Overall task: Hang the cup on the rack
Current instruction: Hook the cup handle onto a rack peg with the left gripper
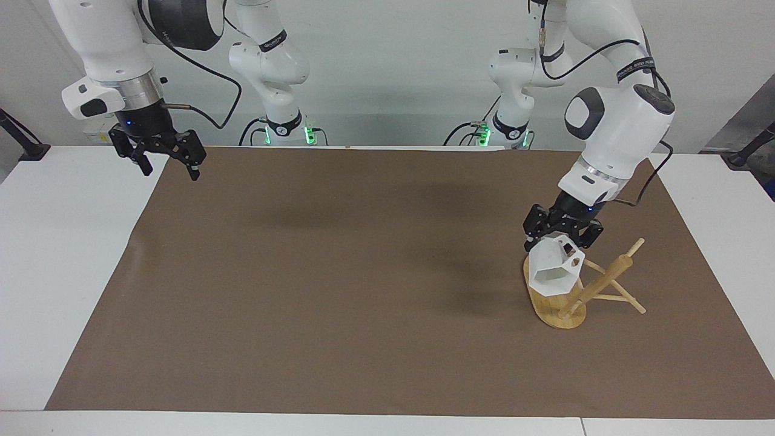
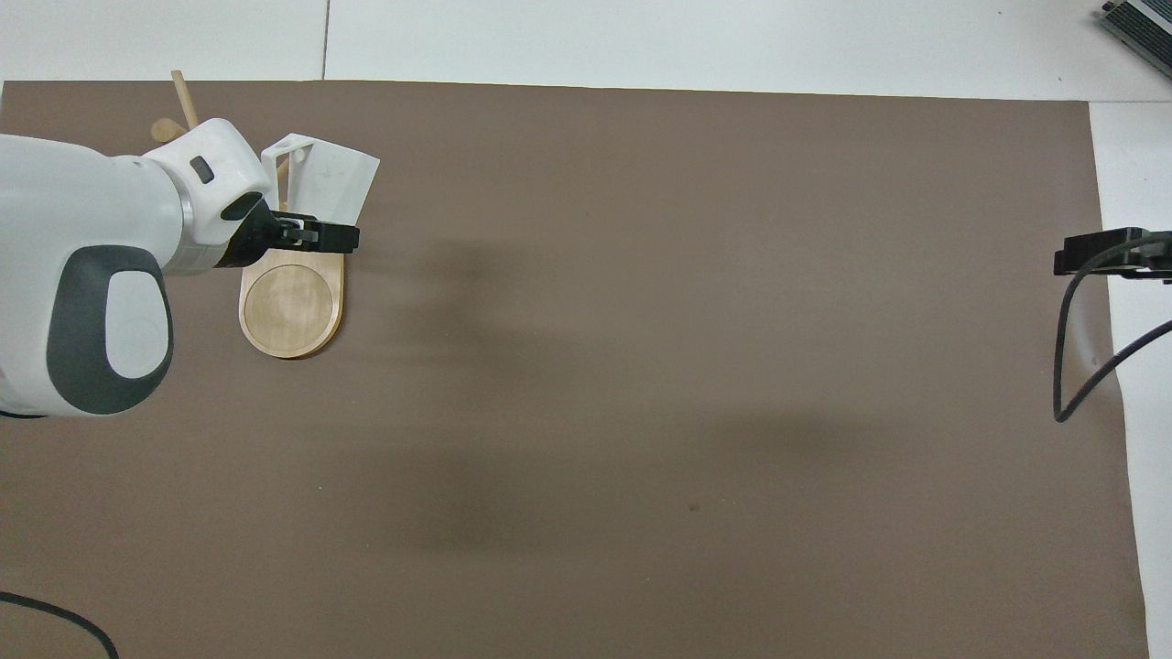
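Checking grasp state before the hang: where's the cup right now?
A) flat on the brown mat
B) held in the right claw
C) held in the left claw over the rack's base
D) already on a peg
C: the left claw grips the cup, tilted in the air over the rack base; no peg through its handle.

Both arms are glossy white with rounded shells and dark grey oval caps at the joints. Above the fingers of the left gripper (image 1: 563, 241) sits a black hand with a small blue light, then a silver ring. The right gripper (image 1: 163, 158) is black too, under a ribbed metal collar. Black cables loop along each arm, and green lights glow at both bases
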Controlling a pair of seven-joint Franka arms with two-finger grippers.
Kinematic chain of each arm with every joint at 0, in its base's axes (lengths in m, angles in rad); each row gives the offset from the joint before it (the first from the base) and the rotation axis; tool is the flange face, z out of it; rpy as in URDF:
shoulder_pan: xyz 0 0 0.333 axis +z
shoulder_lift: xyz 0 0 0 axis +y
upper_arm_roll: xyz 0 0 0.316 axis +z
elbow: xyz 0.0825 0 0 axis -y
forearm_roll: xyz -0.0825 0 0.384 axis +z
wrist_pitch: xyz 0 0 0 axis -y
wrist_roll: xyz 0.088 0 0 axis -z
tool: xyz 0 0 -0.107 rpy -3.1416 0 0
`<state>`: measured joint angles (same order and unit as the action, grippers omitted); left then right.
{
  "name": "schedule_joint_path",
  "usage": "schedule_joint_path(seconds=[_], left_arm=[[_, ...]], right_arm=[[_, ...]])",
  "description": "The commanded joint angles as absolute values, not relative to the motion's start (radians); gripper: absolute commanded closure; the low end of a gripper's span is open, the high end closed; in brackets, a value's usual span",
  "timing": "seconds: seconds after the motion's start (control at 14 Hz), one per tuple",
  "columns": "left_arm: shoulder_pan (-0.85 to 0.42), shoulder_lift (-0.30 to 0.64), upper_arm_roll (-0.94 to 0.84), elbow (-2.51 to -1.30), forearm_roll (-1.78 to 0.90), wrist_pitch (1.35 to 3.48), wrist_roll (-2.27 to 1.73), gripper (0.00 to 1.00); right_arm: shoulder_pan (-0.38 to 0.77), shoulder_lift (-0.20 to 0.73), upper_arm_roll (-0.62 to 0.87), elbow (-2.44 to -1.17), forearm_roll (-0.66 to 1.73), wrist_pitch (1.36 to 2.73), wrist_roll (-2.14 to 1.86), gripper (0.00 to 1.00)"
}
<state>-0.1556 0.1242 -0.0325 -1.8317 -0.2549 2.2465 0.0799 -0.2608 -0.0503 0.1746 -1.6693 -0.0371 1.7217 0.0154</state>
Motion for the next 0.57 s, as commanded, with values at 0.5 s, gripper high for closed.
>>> schedule_joint_path(seconds=[0.5], left_arm=[[-0.117,0.143,-0.032,-1.819,-0.210,2.232,-0.117,0.94]], right_arm=[[-0.273,-0.028,0.184,-1.559,-0.035,1.621,0.002,0.00]])
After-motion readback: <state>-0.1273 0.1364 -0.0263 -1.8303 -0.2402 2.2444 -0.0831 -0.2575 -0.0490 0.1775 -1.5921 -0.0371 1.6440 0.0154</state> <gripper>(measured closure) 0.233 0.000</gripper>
